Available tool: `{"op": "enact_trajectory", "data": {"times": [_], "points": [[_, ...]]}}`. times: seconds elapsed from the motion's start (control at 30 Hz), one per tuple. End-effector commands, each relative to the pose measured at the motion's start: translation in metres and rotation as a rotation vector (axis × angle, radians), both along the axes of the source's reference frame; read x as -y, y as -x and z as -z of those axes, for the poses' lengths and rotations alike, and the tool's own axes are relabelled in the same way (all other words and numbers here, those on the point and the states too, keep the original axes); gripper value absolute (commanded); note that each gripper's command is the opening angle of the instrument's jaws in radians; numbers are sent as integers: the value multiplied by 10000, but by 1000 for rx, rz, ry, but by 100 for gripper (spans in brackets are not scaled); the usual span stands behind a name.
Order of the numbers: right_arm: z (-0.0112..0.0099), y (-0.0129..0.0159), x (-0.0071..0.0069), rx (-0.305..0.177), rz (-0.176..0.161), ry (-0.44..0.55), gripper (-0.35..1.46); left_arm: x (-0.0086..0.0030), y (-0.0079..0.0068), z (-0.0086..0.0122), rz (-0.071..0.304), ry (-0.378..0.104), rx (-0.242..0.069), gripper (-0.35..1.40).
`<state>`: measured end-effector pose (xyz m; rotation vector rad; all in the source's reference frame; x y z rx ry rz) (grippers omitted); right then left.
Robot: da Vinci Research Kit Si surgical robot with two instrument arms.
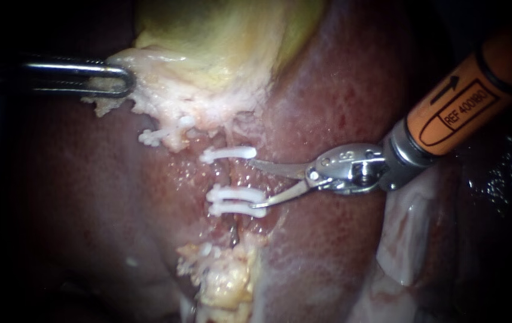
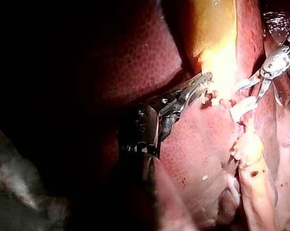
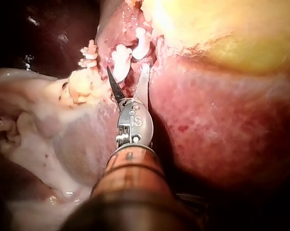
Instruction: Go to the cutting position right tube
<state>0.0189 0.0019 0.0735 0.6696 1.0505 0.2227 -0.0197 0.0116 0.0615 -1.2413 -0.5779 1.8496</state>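
The right tube [image 1: 227, 177] runs top to bottom in the endoscope view. Its bare stretch lies between the upper clip [image 1: 229, 154] and the lower clips [image 1: 235, 194]. The right tool [image 1: 260, 182] lies crosswise just beside it, blades wide, with the tips at the clip ends and short of the tube. The left tool [image 1: 118, 79], well apart, grips the gallbladder [image 1: 220, 42] edge.
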Motion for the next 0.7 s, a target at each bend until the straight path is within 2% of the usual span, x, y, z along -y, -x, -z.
{"op": "enact_trajectory", "data": {"times": [0.03, 0.13, 0.23, 0.37, 0.7], "points": [[0, -3, 0, -7, 7, 1, 136, 0, 0, 0, 0, 0, 0, -35], [-1, -11, 0, -28, 22, 0, 133, 0, 0, 0, -2, -1, 1, -35], [-2, -21, 2, -49, 23, -6, 133, 0, 0, 0, -2, -1, 1, -35], [-3, -35, 8, -77, 46, -4, 133, 0, 0, 1, -2, -1, 1, -35], [7, -58, 16, -183, 64, -22, 128, 0, 1, 1, -1, -1, 1, -35]]}}
